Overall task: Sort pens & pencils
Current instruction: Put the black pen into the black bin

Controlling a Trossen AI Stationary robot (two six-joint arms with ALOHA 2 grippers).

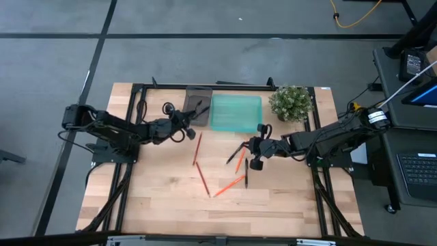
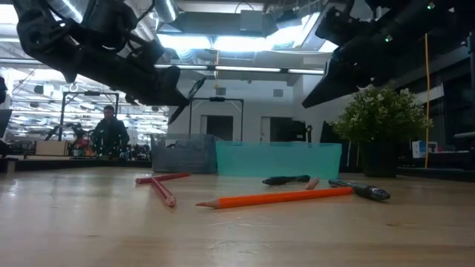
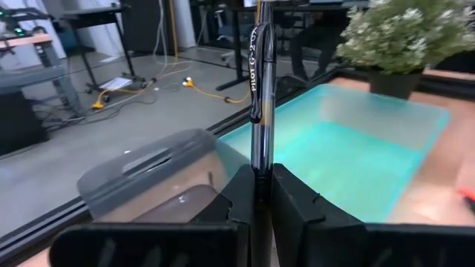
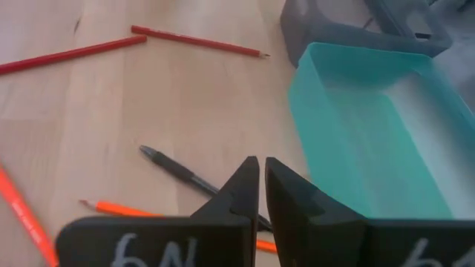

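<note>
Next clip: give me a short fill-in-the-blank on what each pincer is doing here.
1. The left pincer is shut on a black ____.
2. It hovers by the grey tray, beside the ____ tray.
3. The right pincer is shut and holds ____.

Missing words: pen; teal; nothing

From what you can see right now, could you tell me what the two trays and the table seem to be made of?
Teal tray: probably translucent plastic, light passes through its walls. Grey tray: likely smoky translucent plastic, similarly see-through. Table: light wood with visible grain in plank strips, matte finish.
</note>
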